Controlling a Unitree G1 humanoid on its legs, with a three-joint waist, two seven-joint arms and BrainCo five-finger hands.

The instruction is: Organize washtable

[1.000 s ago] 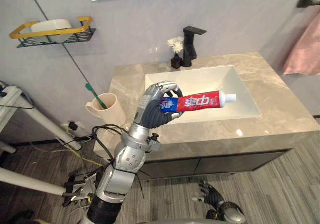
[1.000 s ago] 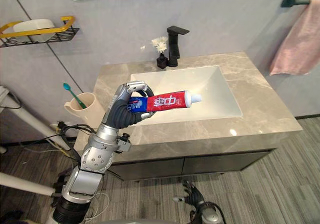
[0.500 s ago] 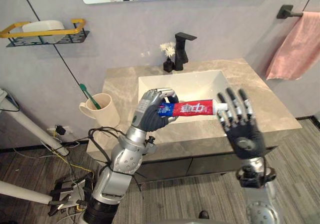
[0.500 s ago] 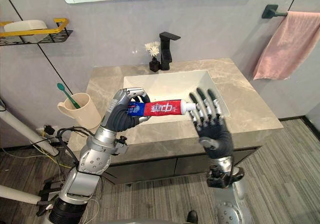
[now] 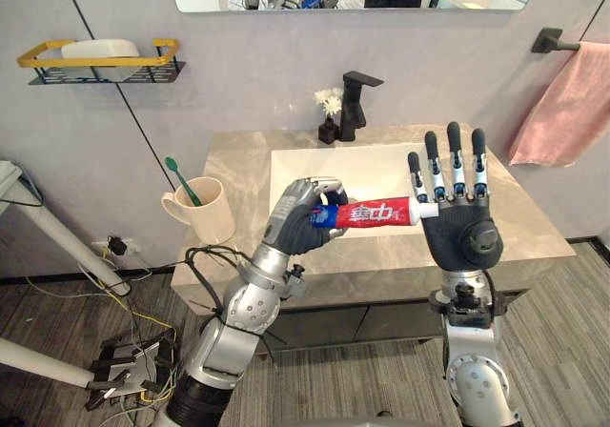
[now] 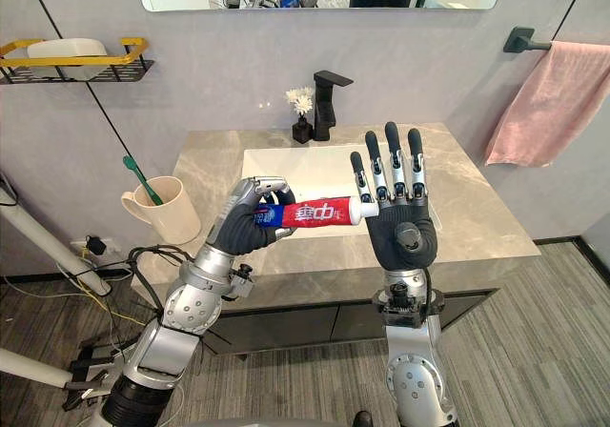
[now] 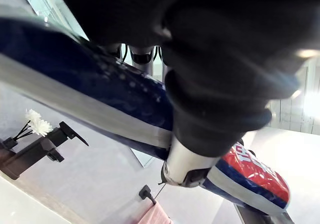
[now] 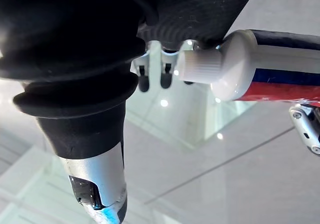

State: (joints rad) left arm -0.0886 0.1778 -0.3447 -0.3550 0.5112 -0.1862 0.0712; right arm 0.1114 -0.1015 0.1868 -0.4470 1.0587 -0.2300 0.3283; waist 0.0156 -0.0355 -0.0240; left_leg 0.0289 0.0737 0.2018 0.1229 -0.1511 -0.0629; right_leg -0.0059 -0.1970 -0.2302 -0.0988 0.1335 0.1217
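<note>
Since the earlier frame our right hand (image 5: 463, 234) has risen to centre right, fingers spread. Our left hand (image 5: 297, 225), at centre, clasps the toothpaste tube (image 5: 376, 213) level, with its cap at the right palm. We judge this a handover.

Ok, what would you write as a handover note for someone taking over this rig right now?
Left hand: shut on the toothpaste tube, held level above the sink.
Right hand: open, fingers straight up, palm at the tube's cap, not gripping.
The cup with the green toothbrush stands left of the sink.
Done: tube picked up.
Left: the right hand probably takes the tube; then stow it.
</note>
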